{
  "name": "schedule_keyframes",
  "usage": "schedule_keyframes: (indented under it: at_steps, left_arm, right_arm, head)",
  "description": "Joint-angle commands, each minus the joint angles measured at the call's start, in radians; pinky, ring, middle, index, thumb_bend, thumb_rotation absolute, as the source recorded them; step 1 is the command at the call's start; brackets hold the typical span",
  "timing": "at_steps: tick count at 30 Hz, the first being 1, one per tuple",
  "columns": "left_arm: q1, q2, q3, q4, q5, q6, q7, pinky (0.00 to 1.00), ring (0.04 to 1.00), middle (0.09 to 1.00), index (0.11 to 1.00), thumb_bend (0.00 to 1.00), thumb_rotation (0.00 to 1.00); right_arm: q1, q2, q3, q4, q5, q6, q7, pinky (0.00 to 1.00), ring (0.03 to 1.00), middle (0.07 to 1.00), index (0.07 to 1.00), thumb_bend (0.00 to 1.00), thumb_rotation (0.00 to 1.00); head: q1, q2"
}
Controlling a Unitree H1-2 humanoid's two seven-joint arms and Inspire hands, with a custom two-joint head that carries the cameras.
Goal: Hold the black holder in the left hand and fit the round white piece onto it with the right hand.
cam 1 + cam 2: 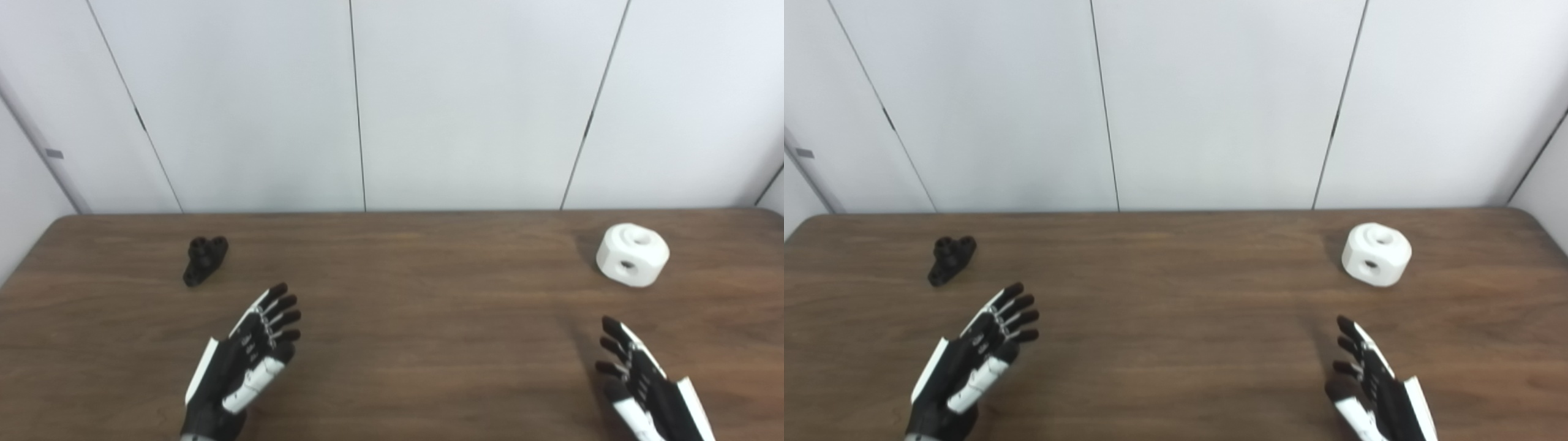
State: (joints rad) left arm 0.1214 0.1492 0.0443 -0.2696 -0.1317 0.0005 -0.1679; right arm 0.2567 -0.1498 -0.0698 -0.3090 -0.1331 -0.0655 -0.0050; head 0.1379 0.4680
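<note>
Brown wood table [392, 367], black holder [204, 260] far left, round white piece [632, 254] far right, left hand [251, 358] and right hand [643, 383] spread, holding nothing

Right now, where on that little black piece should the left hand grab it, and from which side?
Probably around the narrow lower stem of the black holder, coming from the near right, where the open left hand is. The holder lies flat on the table, its wider lobed end pointing away; gripping the stem would leave that end free for the round white piece.
</note>
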Motion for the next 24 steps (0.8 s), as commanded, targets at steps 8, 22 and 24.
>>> schedule_keyframes:
  at_steps: [8, 22, 24]
  left_arm:
    - [-0.076, -0.066, 0.026, -0.184, 0.26, -0.137, 0.135, 0.48, 0.657, 0.753, 0.771, 0.79, 0.37]
    - [-0.187, -0.022, 0.142, -0.31, 0.815, -0.005, 0.218, 0.49, 0.699, 0.808, 0.818, 0.92, 0.58]
    - [-0.192, -0.017, 0.149, -0.317, 0.87, 0.047, 0.201, 0.5, 0.718, 0.834, 0.831, 0.93, 0.56]
  right_arm:
    - [-0.005, -0.006, -0.014, 0.006, 0.069, -0.062, 0.009, 0.87, 0.958, 0.968, 0.944, 0.83, 0.85]
    - [-0.04, -0.019, -0.019, 0.073, 0.07, -0.153, 0.009, 0.88, 0.982, 0.988, 0.964, 0.75, 0.88]
    - [-0.043, -0.017, -0.025, 0.089, 0.021, -0.171, -0.016, 0.84, 0.954, 0.967, 0.953, 0.77, 0.91]
  head:
    - [0.055, -0.035]
    - [0.148, -0.062]
    - [0.167, -0.068]
